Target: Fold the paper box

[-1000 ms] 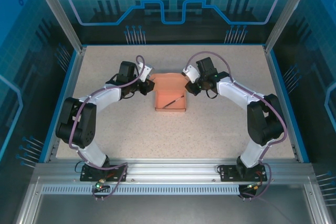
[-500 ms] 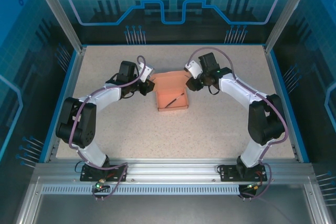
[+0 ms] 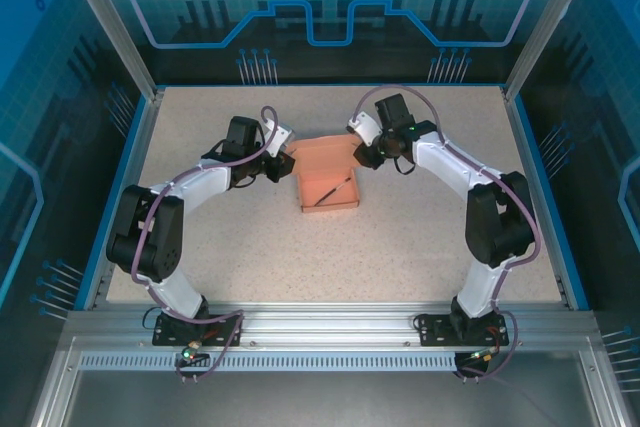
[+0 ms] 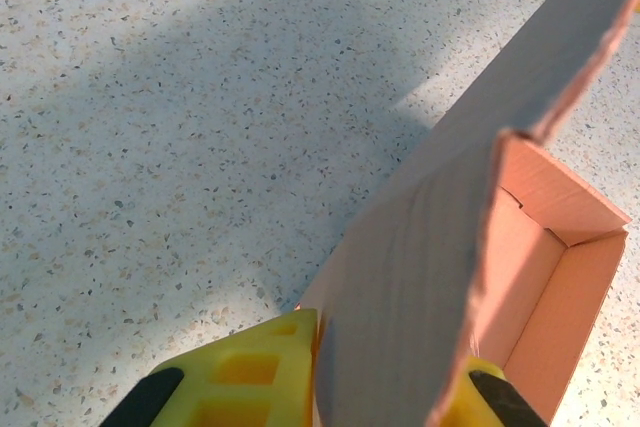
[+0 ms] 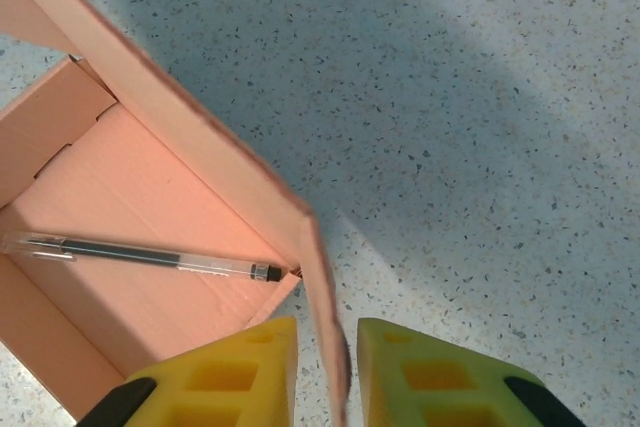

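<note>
The salmon-pink paper box [image 3: 328, 185] sits open-topped mid-table, its back flap [image 3: 325, 151] raised. A dark pen [image 5: 150, 255] lies on the box floor [image 5: 120, 197]. My left gripper [image 3: 286, 163] is at the box's left side; in the left wrist view it [image 4: 390, 352] is shut on a side flap [image 4: 420, 247] that stands up between the yellow fingers [image 4: 250, 377]. My right gripper [image 3: 362, 157] is at the far right corner. There its jaws [image 5: 328, 332] straddle the thin right flap [image 5: 318, 267], with a narrow gap on each side.
Speckled tabletop [image 3: 330, 257] lies all round the box. Blue side rails [image 3: 548, 197] and the back wall edge bound it. Both arm bases [image 3: 180, 322] stand at the near edge.
My right gripper shifted a little toward the back, opened, and narrowed again around the right flap. The box edged slightly. The left arm kept still.
</note>
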`<state>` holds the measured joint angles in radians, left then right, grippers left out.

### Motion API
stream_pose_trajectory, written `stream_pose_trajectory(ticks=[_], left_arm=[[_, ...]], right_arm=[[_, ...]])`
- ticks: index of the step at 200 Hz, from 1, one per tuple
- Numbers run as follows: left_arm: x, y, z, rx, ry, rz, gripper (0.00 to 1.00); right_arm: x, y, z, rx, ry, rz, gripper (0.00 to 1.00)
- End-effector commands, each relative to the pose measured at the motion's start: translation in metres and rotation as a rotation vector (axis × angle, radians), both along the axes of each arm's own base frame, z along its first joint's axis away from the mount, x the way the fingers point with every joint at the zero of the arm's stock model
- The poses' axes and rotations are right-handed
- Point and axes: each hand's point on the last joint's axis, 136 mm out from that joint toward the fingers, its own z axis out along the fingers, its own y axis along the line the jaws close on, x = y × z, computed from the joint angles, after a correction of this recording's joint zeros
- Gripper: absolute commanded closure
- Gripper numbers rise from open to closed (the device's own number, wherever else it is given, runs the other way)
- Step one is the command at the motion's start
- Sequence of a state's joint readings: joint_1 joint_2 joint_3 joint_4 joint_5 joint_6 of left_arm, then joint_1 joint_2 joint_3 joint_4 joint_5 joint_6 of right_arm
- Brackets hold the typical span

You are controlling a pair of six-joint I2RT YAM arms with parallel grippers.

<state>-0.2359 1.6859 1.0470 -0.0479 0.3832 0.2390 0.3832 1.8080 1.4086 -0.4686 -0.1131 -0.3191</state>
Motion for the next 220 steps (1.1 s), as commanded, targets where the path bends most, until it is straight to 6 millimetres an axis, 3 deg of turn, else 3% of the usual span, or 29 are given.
stream_pose_trajectory(ticks=[1, 65, 129, 188, 220], left_arm=[[0.001, -0.007, 0.006, -0.017, -0.009, -0.034, 0.86], [0.001, -0.008, 0.006, -0.024, -0.005, -0.032, 0.86], [0.001, -0.009, 0.007, -0.029, -0.002, -0.019, 0.86], [0.008, -0.009, 0.017, -0.046, -0.002, 0.183, 0.88], [0.017, 0.002, 0.025, -0.121, 0.014, 0.380, 0.88]], right_arm=[[0.003, 0.001, 0.000, 0.013, 0.020, 0.015, 0.76], [0.003, 0.005, -0.008, 0.026, 0.040, 0.022, 0.83], [0.001, 0.005, -0.001, 0.031, 0.029, 0.003, 0.94], [0.001, -0.003, 0.005, -0.029, -0.024, -0.298, 0.99], [0.001, -0.006, 0.007, -0.022, -0.035, -0.488, 1.00]])
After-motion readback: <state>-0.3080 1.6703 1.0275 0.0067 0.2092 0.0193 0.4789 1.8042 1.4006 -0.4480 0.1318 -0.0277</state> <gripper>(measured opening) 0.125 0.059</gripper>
